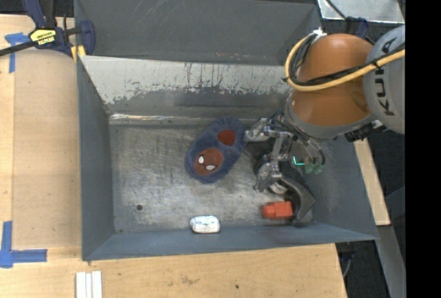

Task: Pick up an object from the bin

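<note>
Readable writing is limited to the dark letters "KU" on the pale casing of the arm [387, 93] at the right edge of the frame.

The grey metal bin [93, 152] is occupying the middle of the frame. Its flat floor [151, 172] is showing heavy scuffing and pale scratches, and its sloping back wall is carrying dark vertical streaks along the upper part. Dark ground is lying beyond the bin at the top of the frame.

The arm is reaching in from the right under a smooth, rounded orange cover [331, 83], with a yellow cable [290, 69] looping round it. The metal claw [270, 162] is hanging low over the floor in the right of the bin. Whether it is open or closed, and whether it is gripping anything, cannot be told.

A soft blue slipper [215, 152] with round brown-red patches is lying just left of the claw, near the centre. A small red block [277, 210] is lying just below the claw, near the front wall, with a dark curved piece [303, 199] against its right side. A small white oblong piece [204, 224] is lying at the front wall, left of the block.
</note>
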`<state>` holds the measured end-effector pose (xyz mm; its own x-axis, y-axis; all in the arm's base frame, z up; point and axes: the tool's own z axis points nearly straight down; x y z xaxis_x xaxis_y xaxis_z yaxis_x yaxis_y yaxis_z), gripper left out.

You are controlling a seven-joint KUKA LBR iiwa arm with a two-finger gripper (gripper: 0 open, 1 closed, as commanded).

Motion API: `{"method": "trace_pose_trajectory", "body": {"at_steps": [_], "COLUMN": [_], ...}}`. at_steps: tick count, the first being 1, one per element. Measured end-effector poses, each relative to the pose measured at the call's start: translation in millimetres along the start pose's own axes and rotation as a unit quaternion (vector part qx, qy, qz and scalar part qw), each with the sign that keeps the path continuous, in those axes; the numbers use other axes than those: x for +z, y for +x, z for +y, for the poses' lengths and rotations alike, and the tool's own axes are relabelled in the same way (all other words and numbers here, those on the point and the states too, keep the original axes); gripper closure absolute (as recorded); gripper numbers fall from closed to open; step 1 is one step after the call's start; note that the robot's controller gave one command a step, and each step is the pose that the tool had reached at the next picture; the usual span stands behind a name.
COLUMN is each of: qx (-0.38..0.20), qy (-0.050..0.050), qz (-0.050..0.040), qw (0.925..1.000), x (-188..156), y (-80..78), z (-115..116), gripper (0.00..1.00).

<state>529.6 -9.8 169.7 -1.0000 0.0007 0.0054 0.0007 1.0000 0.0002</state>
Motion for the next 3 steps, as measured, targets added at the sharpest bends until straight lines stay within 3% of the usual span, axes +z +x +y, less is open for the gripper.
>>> {"method": "trace_pose_trajectory", "body": {"at_steps": [1, 2, 3], "qx": [-0.13, -0.129, -0.213], "qy": [0.005, 0.003, 0.004], "qz": [-0.0145, -0.0287, -0.0293], "qw": [0.9915, 0.9912, 0.9766], "x": [91, 87, 87], "y": [-15.9, -22.3, -9.1], "z": [53, 56, 57], "gripper": [0.0, 1.0, 1.0]}}
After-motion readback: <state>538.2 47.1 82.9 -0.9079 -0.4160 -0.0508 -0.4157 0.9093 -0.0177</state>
